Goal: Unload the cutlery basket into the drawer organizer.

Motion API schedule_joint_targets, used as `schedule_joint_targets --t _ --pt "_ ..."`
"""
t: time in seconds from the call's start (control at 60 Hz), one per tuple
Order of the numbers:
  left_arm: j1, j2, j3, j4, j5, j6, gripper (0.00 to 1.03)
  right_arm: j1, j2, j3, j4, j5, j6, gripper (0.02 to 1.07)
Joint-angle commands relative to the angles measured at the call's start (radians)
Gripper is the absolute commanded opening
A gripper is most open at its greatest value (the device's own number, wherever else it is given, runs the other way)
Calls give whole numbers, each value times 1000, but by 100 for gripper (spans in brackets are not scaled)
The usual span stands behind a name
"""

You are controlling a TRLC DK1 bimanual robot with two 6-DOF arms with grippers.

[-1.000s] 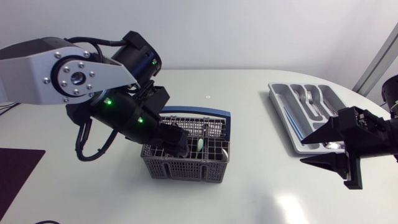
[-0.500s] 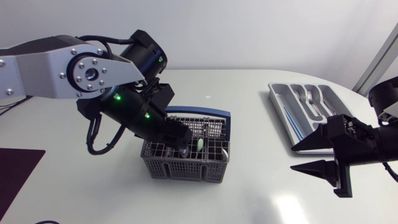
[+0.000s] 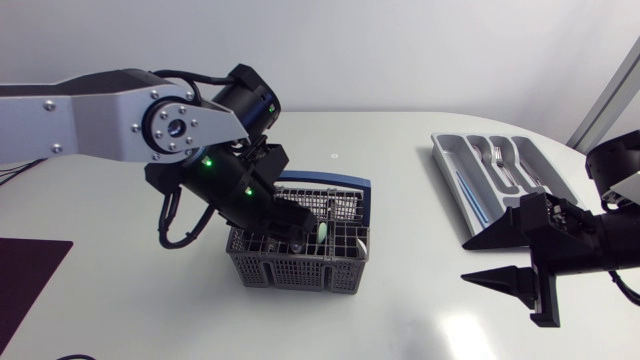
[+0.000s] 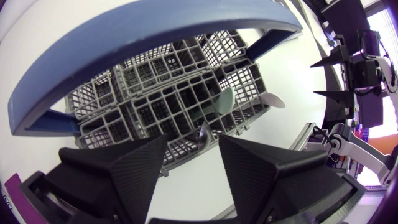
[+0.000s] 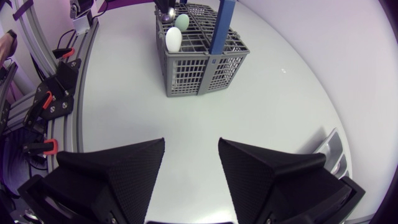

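Hovering with the left jaws spread wide just over the cutlery basket (image 4: 149, 106), straddling the tip of a metal utensil (image 4: 205, 130) standing in one cell — likely lining up to pinch it, not gripping anything yet. Showing as a grey plastic grid under an arched blue handle (image 4: 124, 37), sitting toward the middle of the counter (image 3: 420, 300) and carrying a pale green spoon (image 4: 225, 99) and a white spoon (image 4: 268, 99) upright. Holding the right jaws spread and empty above the counter, near the drawer organizer (image 3: 447, 160) with forks (image 3: 503, 165) lying in its slots — probably keeping clear, well apart from the basket.
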Motion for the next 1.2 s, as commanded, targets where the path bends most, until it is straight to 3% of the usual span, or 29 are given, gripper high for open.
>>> schedule_joint_targets --t 0.0,0.15,0.4,0.55,0.9,1.0,1.183 --pt "-7 32 32 3 15 6 59 7 -9 -29 11 -8 20 66" --pt "-1 36 38 4 17 4 37 15 -10 -32 11 -10 24 66" --pt "8 39 32 4 43 3 36 54 -21 -48 37 -10 63 66" --pt "8 44 36 4 57 1 24 54 -26 -52 42 -10 64 66" --pt "13 58 36 7 87 -8 24 56 -41 -60 44 -8 64 66" --pt "19 58 38 18 90 -12 14 61 -44 -61 42 -10 64 66" --pt "25 58 30 27 106 -14 4 64 -44 -66 47 -8 66 66"
